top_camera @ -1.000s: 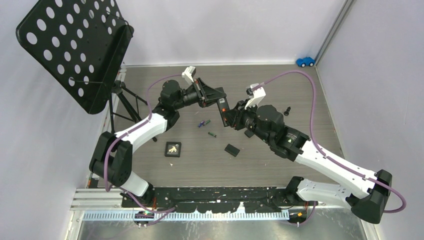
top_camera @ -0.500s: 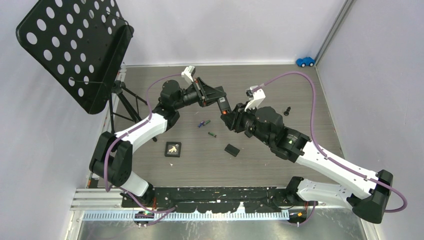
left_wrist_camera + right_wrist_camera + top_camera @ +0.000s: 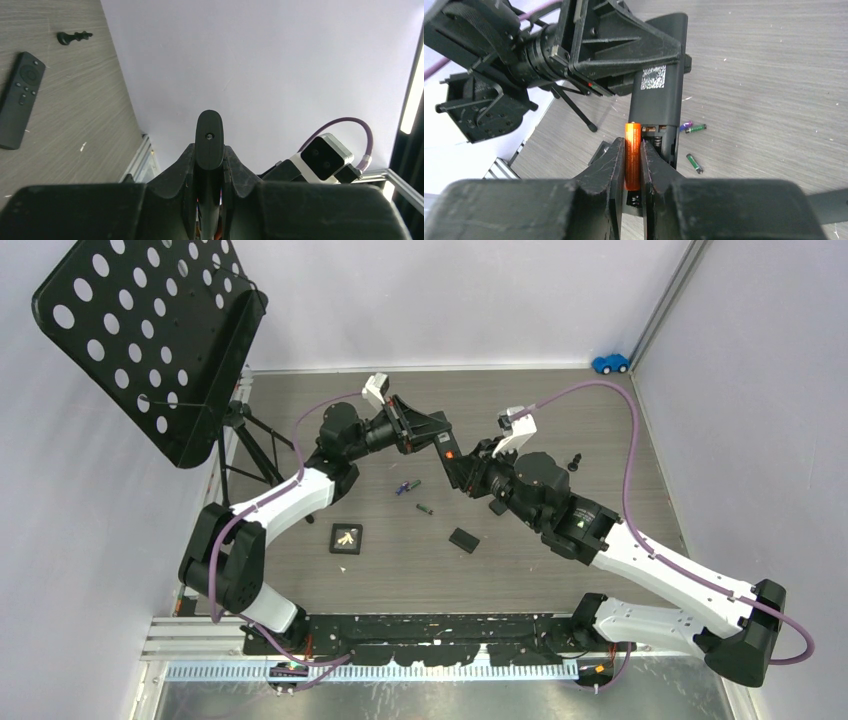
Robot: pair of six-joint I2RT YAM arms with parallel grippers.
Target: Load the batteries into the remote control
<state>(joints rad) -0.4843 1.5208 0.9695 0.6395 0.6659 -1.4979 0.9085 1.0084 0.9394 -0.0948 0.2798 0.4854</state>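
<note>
we are clamping the remote control [image 3: 663, 92] in the left gripper [image 3: 209, 150], pinching an orange battery [image 3: 632, 134] in the right gripper [image 3: 632, 146] beside its open bay, loose batteries [image 3: 695, 128] lying on the table [image 3: 774, 75]

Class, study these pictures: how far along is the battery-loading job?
Done: the cover lies off on the table, and the left gripper holds the remote up. In hand: the right gripper pinches an orange battery at the open compartment. Left: seating it, adding from the loose batteries, refitting the cover.
</note>
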